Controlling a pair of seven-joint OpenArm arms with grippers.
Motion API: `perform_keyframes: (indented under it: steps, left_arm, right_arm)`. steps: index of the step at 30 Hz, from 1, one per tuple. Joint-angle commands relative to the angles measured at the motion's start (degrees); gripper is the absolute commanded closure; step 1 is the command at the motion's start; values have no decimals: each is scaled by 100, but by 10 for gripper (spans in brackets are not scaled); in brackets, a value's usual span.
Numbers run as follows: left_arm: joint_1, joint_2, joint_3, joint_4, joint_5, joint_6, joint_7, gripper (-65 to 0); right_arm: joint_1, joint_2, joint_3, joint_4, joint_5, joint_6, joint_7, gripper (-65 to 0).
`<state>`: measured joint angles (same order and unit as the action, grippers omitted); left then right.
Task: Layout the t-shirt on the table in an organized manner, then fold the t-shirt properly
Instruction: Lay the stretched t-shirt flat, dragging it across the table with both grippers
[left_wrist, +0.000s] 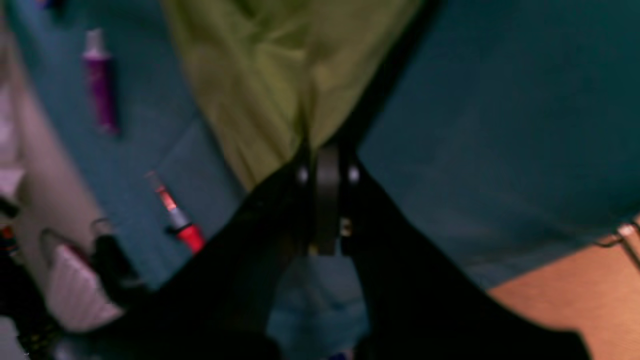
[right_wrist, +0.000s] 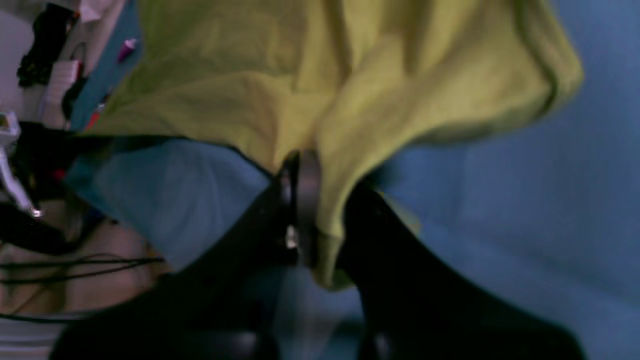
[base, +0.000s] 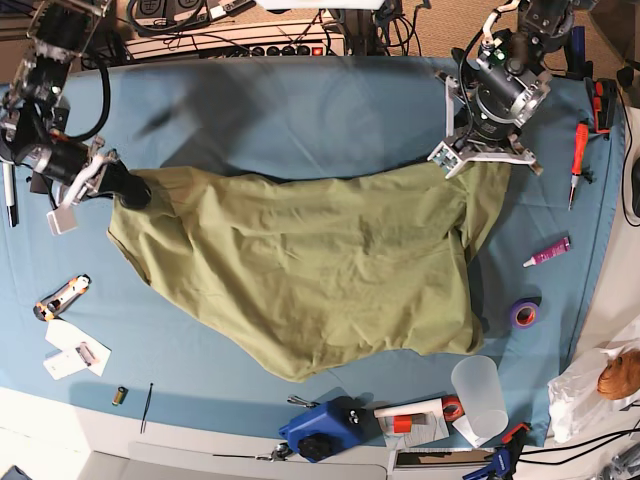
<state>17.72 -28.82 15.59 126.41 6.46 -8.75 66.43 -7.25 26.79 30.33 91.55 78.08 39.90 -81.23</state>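
You've got both grippers clamped on the t-shirt (base: 310, 270): left gripper (left_wrist: 327, 150) pinches one top corner, right gripper (right_wrist: 307, 165) the other, so it hangs stretched between them, draping onto the teal bench (base: 300, 110).

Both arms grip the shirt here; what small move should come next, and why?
Probably draw the two grippers apart to pull the top edge taut. The left gripper and right gripper each pinch a corner of the t-shirt, which sags wrinkled and skewed on the table.
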Motion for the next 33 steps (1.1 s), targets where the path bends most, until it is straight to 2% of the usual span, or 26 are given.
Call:
perform_keyframes:
  steps: [1,7,11,25,33]
  left_arm:
    - [-28,-81,-42,101,122,20,-48,0]
    - [-26,-267,-42,101,125,20,-42,0]
    - [35,-280,-42,101,98,20,-24,0]
    - [916,-278,-42,103,83,17,116,0]
    - [1056,-275,-42,103,83,22,129,0]
  right_arm:
    - [17,162,197,271,157,10,123,0]
    - [-57,162,1228,516,-234,10,123,0]
    - [-280,164,1631,516,-330,10,123,0]
    - [-1532,162,1652,516,-313,10,123,0]
    - [-1687,160,1650,516,-310,10,123,0]
